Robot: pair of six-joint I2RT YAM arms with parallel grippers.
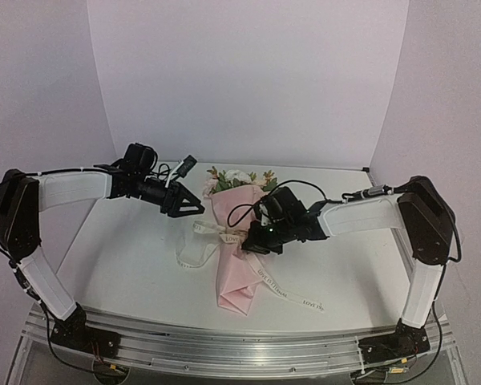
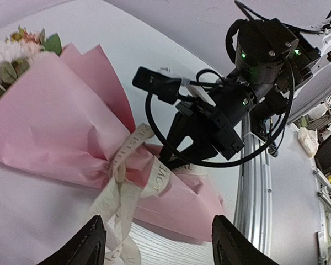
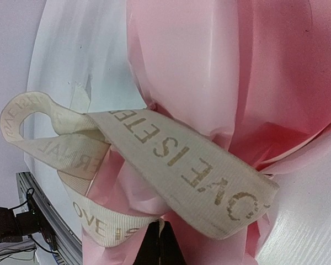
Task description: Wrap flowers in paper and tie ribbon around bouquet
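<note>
Bouquet [image 1: 234, 241] lies flat on the table [image 1: 128, 257], roughly centre, with the blooms at the far end and the narrow end toward the near edge. Flowers [image 1: 239, 180], pale pink and white with green leaves, stick out of the wide mouth of the paper [image 1: 239, 281], a crinkled light pink cone that hides the stems. Ribbon [image 1: 199, 245], cream with printed lettering, wraps the cone's pinched waist; a loose loop lies to its left, and one tail trails off to the lower right.
</note>
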